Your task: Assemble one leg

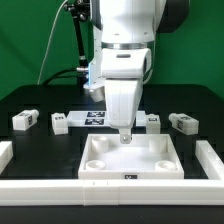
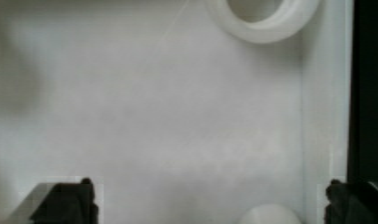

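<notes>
exterior view: a black table (image 1: 200,105) before a green backdrop (image 1: 25,40) — the gripper (image 1: 124,135) hung low over the white panel (image 1: 130,158) at lower centre; the leg (image 1: 153,122) lay behind it, toward the exterior view's right. wrist view: fingers (image 2: 65,200) stood wide apart over the panel's pale floor — a round socket (image 2: 266,18) nearby.

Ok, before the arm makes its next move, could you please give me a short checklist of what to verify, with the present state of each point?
1. End effector open: ok. In the wrist view its fingers stand wide apart.
2. Nothing caught between the fingers: ok. Only the bare white panel shows between them.
3. Leg in grasp: not ok. The nearest leg lies outside the panel, apart from the end effector.
4. Corner socket free: ok. It looks empty in the wrist view.
5. Clearance between fingertips and panel: cannot tell.
</notes>
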Available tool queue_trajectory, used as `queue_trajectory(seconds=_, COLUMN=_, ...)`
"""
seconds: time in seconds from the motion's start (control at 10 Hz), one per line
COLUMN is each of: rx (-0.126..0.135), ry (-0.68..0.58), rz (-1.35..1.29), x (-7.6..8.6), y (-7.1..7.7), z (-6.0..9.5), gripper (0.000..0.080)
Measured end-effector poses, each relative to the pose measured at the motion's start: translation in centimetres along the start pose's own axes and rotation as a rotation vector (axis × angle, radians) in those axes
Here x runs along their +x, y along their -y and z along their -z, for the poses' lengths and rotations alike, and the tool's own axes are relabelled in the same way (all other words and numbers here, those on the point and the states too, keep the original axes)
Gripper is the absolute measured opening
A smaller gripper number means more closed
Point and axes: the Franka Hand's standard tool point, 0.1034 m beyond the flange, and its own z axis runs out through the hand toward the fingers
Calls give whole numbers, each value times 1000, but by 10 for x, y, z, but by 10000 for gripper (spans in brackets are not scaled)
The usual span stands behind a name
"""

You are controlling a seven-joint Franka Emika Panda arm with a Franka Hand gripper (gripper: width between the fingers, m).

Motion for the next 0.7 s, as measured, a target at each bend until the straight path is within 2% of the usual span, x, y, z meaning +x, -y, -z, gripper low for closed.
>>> queue_trajectory(seconds=0.2, rx=-1, ry=1, rz=11, x=0, y=1, z=-1, gripper=650)
queue_trajectory(seconds=0.3, rx=-13, ry=4, rz=81, x=3, y=6, z=-5, gripper=650)
queue_trajectory(seconds=0.4, rx=-1, ry=14, rz=134, x=6, y=17, z=-11, gripper=650)
queue_trajectory(seconds=0.6, rx=-10, ry=7, rz=173, x=14, y=32, z=-21, gripper=650)
queue_trajectory(seconds=0.7, rx=7, ry=8, rz=171, x=12, y=38, z=-28, gripper=650)
